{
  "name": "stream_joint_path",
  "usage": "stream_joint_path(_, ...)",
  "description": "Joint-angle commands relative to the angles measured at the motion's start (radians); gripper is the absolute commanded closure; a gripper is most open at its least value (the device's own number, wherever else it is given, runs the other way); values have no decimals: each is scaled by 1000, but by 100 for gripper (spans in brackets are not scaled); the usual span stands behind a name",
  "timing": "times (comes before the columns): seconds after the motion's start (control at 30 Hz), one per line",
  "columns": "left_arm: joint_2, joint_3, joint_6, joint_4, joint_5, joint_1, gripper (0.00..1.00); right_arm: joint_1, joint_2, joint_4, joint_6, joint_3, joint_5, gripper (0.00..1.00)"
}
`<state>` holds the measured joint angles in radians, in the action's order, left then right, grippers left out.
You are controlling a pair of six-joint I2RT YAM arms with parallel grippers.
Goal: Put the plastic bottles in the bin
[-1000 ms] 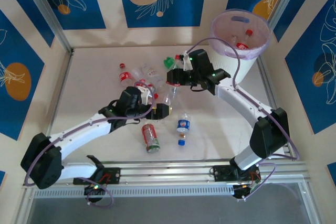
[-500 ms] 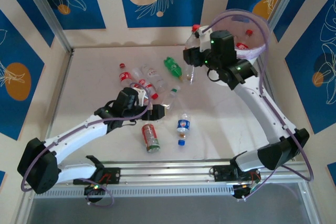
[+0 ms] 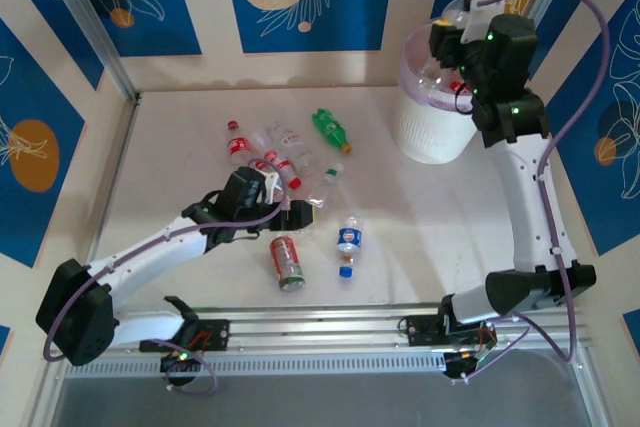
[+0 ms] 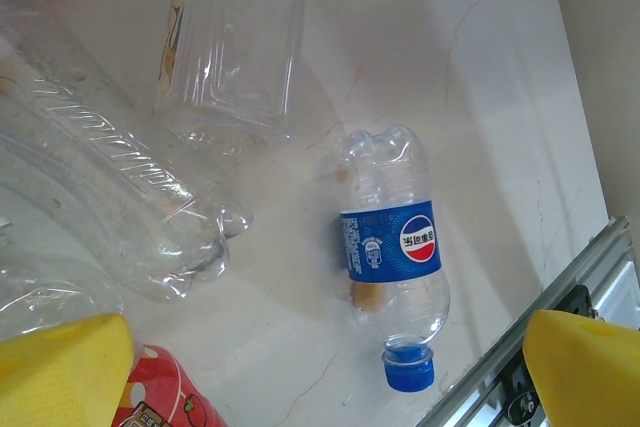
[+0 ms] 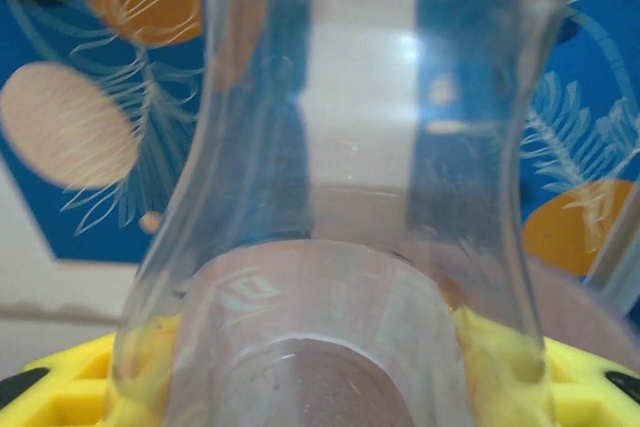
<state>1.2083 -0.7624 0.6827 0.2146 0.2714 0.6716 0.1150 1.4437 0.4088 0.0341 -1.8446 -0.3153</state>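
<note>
Plastic bottles point(image 3: 283, 155), small, clear and mostly red-capped, lie loose at the table's centre. I count several in the heap, with a green plastic bottle point(image 3: 330, 129) at its 1 o'clock. A red-and-green can point(image 3: 287, 260) and a blue-labelled clear bottle with a blue cap point(image 3: 348, 239) sit apart at its 6 o'clock.

**Change.** A second ago my right claw point(image 3: 468, 19) was low over the table beside the green bottle. It has since swung up and out toward 1 o'clock and now stands high over the tall white round plastic bin point(image 3: 425, 137), above the 12 o'clock part of its purplish rim. It is pinching a clear plastic bottle with a red cap point(image 3: 455, 13). In the right wrist view the clear body sits wedged between the yellow pads point(image 5: 60, 377). I judge this carry nearly complete, with only the release left. The cap points toward 12 o'clock, so part of the bottle may overhang the far rim, and I cannot tell how far.

**Left side.** My left claw point(image 3: 300, 212) has barely shifted and is spread wide, holding nothing, at the heap's 5 o'clock edge. In its wrist view the blue-labelled bottle lies on the table between the two yellow pads, untouched, cap nearest the claw and body running toward 12 o'clock. The red-and-green can sits just beside the claw at 6 o'clock in the top view. Most bottles remain on the table.
</note>
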Motion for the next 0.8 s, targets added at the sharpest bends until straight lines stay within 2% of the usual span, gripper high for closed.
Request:
stream_joint_path(0.0,-19,-25,12,42,-26,-12,0,-58,78,-44,-3,-91,-32,48)
stream_joint_path(0.27,-75,0,1,110,-58,-28,0,-109,253,3,-29,-154,-75,48)
stream_joint_path(0.77,-80,22,5,101,-64,-35,0,-181,576,171,19,-284,8,48)
